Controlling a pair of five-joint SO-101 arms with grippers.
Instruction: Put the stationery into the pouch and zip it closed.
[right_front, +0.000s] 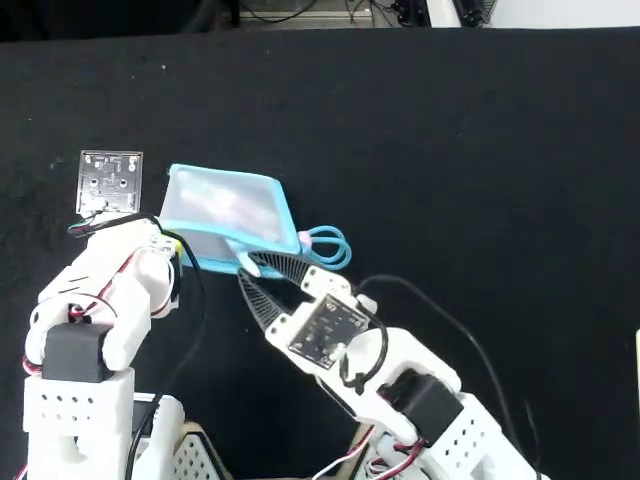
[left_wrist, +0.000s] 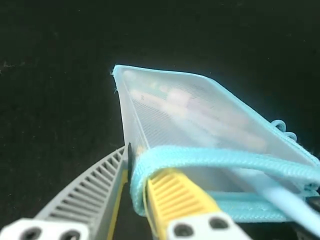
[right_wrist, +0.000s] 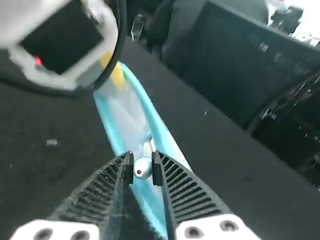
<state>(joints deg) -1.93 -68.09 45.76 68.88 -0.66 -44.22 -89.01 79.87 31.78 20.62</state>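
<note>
- Two hands at a pale blue pouch (right_front: 225, 212), held left of centre above the black counter (right_front: 450, 150); stationery (left_wrist: 190, 107) inside.
- Left hand (left_wrist: 141, 165) clamped on the pouch's end, right hand (right_wrist: 141, 161) pinching a pale pen, partly in the pouch.
- Likely best: hold left firm, let pen go into the pouch.

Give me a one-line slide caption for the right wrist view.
Right gripper pinches the end of a pale pen at the edge of the light blue pouch.

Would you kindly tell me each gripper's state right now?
Left gripper: shut on the translucent light-blue pouch.
Right gripper: shut on the end of a pale pen.
</note>
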